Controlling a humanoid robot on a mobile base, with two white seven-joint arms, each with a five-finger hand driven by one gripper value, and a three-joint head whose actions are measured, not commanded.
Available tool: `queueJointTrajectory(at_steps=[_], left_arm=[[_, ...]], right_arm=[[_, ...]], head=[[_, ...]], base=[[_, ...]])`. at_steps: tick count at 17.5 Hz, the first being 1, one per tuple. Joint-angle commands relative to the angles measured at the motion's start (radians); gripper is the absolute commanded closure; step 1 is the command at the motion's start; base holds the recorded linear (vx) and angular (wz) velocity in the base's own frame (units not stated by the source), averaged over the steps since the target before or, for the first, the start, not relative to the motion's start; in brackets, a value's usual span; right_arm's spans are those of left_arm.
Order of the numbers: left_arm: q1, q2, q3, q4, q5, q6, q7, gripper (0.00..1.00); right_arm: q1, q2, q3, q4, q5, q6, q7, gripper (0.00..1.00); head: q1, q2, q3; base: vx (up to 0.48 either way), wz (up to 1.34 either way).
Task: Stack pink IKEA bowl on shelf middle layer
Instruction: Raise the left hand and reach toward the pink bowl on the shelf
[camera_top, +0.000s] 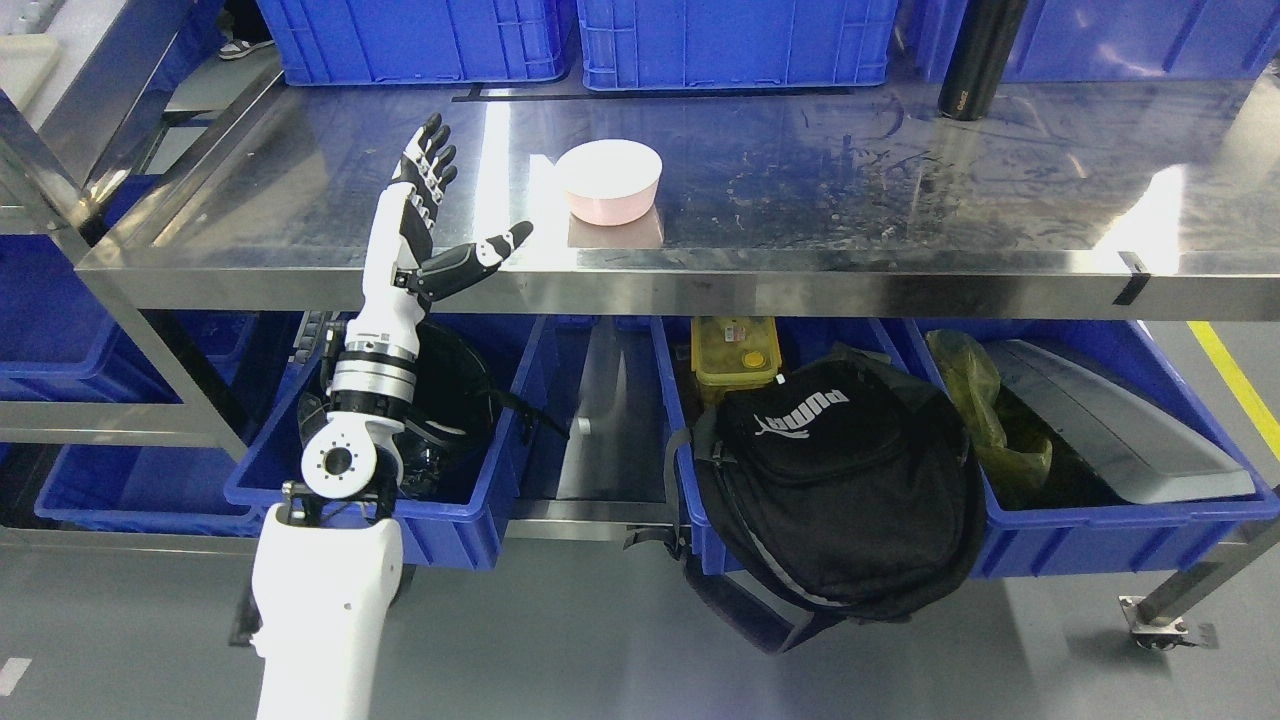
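Observation:
A pink bowl (611, 180) stands upright on the steel shelf (800, 200), near its front edge and left of the middle. My left hand (455, 205) is raised at the shelf's front edge, to the left of the bowl and apart from it. Its fingers (428, 160) point up and away, the thumb sticks out toward the bowl, and it holds nothing. My right arm does not show.
Blue crates (735, 40) line the back of the shelf, and a black bottle (980, 60) stands at the back right. Below, blue bins (440, 520) hold dark gear, a yellow box (735, 355) and a black backpack (840, 480). A steel frame (60, 130) rises at left.

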Motion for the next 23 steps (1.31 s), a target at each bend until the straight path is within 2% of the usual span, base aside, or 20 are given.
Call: queueJointTrajectory(at_steps=[1, 4, 7, 10, 14, 18, 20, 23], left_arm=[[-0.152, 0.36, -0.015, 0.023, -0.408, 0.018, -0.172, 0.0], [-0.268, 0.454, -0.165, 0.021, -0.542, 0.011, -0.383, 0.0], [-0.33, 0.466, -0.215, 0.024, -0.691, 0.014, -0.446, 0.0], [-0.413, 0.401, -0.34, 0.046, -0.714, 0.015, -0.538, 0.0], [-0.497, 0.241, -0.391, 0.211, -0.908, 0.008, -0.683, 0.03], [-0.582, 0.103, -0.431, 0.396, -0.944, 0.008, -0.685, 0.07], [-0.612, 0.055, -0.433, 0.467, -0.947, 0.006, -0.682, 0.1], [-0.646, 0.023, -0.433, 0.555, -0.947, 0.009, -0.682, 0.15]], right_arm=[[0.023, -0.017, 0.0, -0.017, 0.0, 0.001, -0.006, 0.0], [0.023, -0.017, 0.0, -0.017, 0.0, 0.001, -0.006, 0.0], [0.023, -0.017, 0.0, -0.017, 0.0, 0.001, -0.006, 0.0], [0.023, -0.017, 0.0, -0.017, 0.0, 0.001, -0.006, 0.0], [0.023, -0.017, 0.0, -0.017, 0.0, 0.001, -0.006, 0.0], [0.023, -0.017, 0.0, -0.017, 0.0, 0.001, -0.006, 0.0], [0.023, -0.017, 0.0, -0.017, 0.0, 0.001, -0.006, 0.0], [0.023, -0.017, 0.0, -0.017, 0.0, 0.001, -0.006, 0.0]], head=[[0.0, 0.0, 0.0], [0.0, 0.0, 0.0], [0.0, 0.0, 0.0], [0.0, 0.0, 0.0], [0.0, 0.0, 0.0], [0.0, 0.0, 0.0], [0.0, 0.0, 0.0], [0.0, 0.0, 0.0]], base=[[0.0, 0.0], [0.0, 0.0], [0.0, 0.0], [0.0, 0.0], [0.0, 0.01], [0.0, 0.0], [0.0, 0.0], [0.0, 0.0]])
